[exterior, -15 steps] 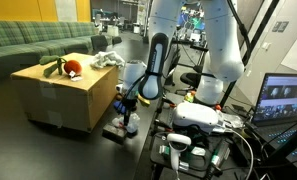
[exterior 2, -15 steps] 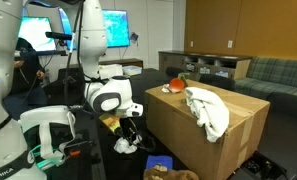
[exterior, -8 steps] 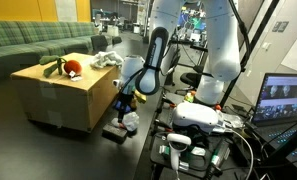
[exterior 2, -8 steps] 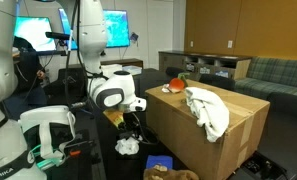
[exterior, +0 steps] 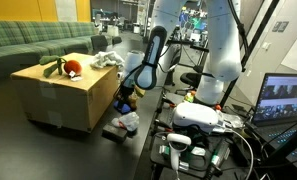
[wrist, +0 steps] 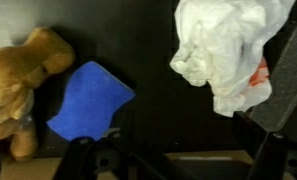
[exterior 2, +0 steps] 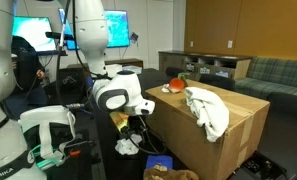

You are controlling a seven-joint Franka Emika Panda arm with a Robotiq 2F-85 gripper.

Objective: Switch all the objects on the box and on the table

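Observation:
My gripper (wrist: 178, 165) is open and empty, its dark fingers (wrist: 80, 160) wide apart at the bottom of the wrist view. It hangs above a black table beside the cardboard box (exterior: 58, 95), and it shows in both exterior views (exterior: 123, 100) (exterior 2: 138, 122). Below it lie a crumpled white plastic bag (wrist: 228, 50) (exterior: 125, 122) (exterior 2: 128, 147), a blue cloth (wrist: 88, 100) and a brown plush toy (wrist: 18, 90) (exterior 2: 173, 174). On the box top sit a red-orange object (exterior: 74, 68) (exterior 2: 174, 85), a green item (exterior: 54, 67) and a white cloth (exterior 2: 208, 110) (exterior: 108, 59).
A green sofa (exterior: 33, 40) stands behind the box. White equipment with cables and a laptop screen (exterior: 288, 100) stand beside the arm. A monitor (exterior 2: 113, 27) is at the back.
My gripper has risen away from the white plastic bag, which stays on the table. The things on the box have not moved.

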